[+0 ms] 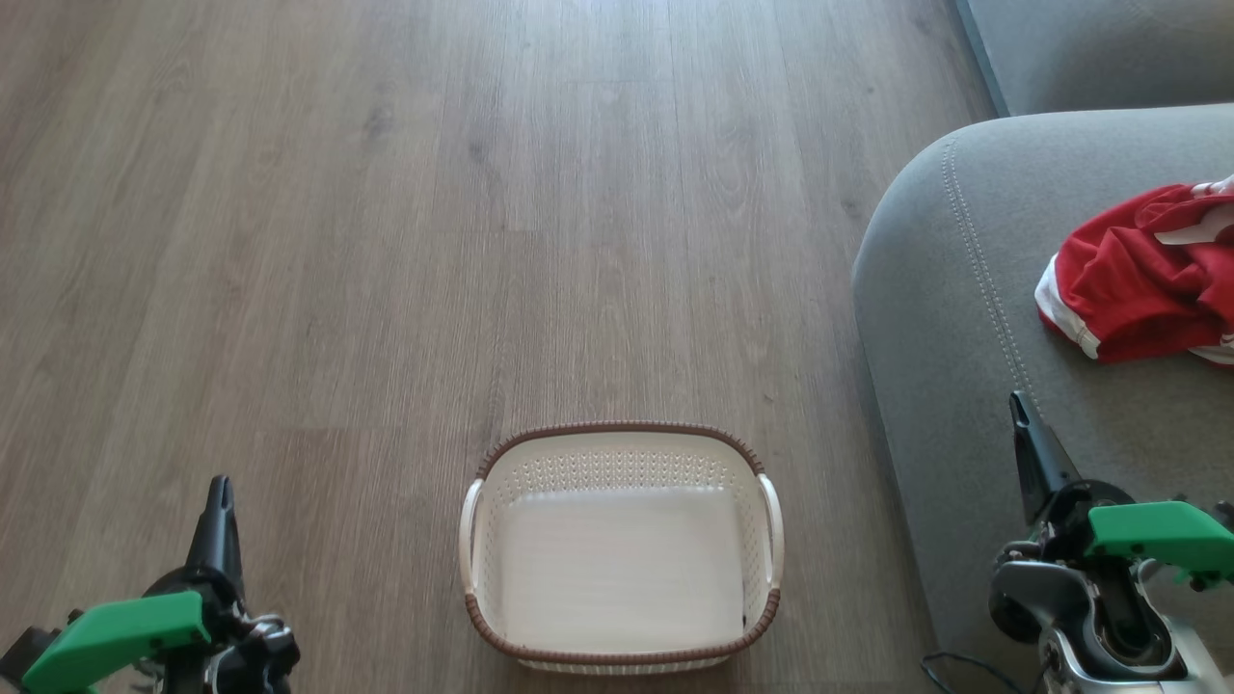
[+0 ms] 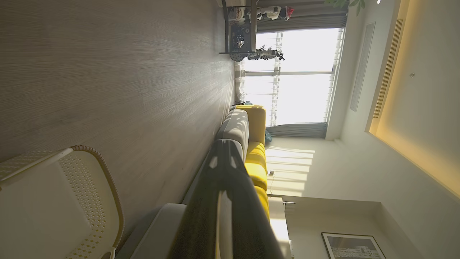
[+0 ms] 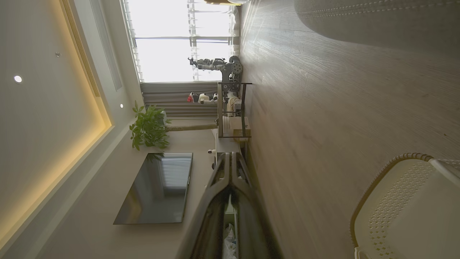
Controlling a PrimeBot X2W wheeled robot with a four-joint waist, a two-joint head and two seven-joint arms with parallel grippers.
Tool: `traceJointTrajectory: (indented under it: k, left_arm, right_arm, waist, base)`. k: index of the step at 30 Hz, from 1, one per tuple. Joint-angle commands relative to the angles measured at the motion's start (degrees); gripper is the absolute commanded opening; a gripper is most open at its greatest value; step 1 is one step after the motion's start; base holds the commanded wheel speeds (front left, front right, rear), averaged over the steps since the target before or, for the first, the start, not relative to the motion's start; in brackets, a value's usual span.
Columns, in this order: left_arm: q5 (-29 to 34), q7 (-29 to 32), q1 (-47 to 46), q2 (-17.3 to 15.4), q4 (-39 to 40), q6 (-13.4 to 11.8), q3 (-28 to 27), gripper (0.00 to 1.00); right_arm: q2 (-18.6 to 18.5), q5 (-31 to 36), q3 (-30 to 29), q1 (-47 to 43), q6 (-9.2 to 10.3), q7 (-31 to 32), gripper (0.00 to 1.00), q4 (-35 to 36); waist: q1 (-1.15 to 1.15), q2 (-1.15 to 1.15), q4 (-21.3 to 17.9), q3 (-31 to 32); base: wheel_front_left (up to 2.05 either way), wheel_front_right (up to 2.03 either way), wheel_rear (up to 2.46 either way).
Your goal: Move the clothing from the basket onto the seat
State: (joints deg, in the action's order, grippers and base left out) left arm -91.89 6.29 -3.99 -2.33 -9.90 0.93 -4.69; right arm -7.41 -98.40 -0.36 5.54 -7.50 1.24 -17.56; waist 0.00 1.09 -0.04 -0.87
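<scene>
Clothing (image 1: 1147,289), crumpled red with white trim, lies on seat (image 1: 964,318) at right edge, above right gripper (image 1: 1018,405), well apart. Basket (image 1: 622,434) bottom centre. Left gripper (image 1: 221,485) lower left. Both grippers pinched closed, holding nothing.

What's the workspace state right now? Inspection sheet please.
Surface: wood-plank floor.
Job's things: basket upright on the floor, nothing in it; clothing heaped on seat, to the basket's right.
Clutter: nothing seen.
Grippers: left gripper and right gripper low either side of the basket, jaws closed, holding nothing.
Cables: dark cable looping beside the right gripper.
Surroundings: bright window, wall TV, potted plant.
</scene>
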Motion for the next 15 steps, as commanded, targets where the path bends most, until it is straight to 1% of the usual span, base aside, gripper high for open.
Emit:
traceJointTrajectory:
  k: [1, 15]
  left_arm:
    - [-0.2, 0.1, -2.4, -0.5, 2.2, -0.1, -2.1, 0.00]
    - [-0.2, 0.1, -2.3, -0.5, 2.2, -0.1, -2.0, 0.00]
  right_arm:
    - [-1.3, -0.4, 1.3, 2.7, 0.01, -0.5, 0.00, 2.2]
    - [-2.6, -2.0, 3.0, 2.6, 0.01, -1.9, 0.00, 2.6]
  waist:
    - [0.00, 0.00, 0.0, 0.0]
    - [0.00, 0.00, 0.0, 0.0]
  base:
    - [0.00, 0.00, 0.00]
    - [0.00, 0.00, 0.00]
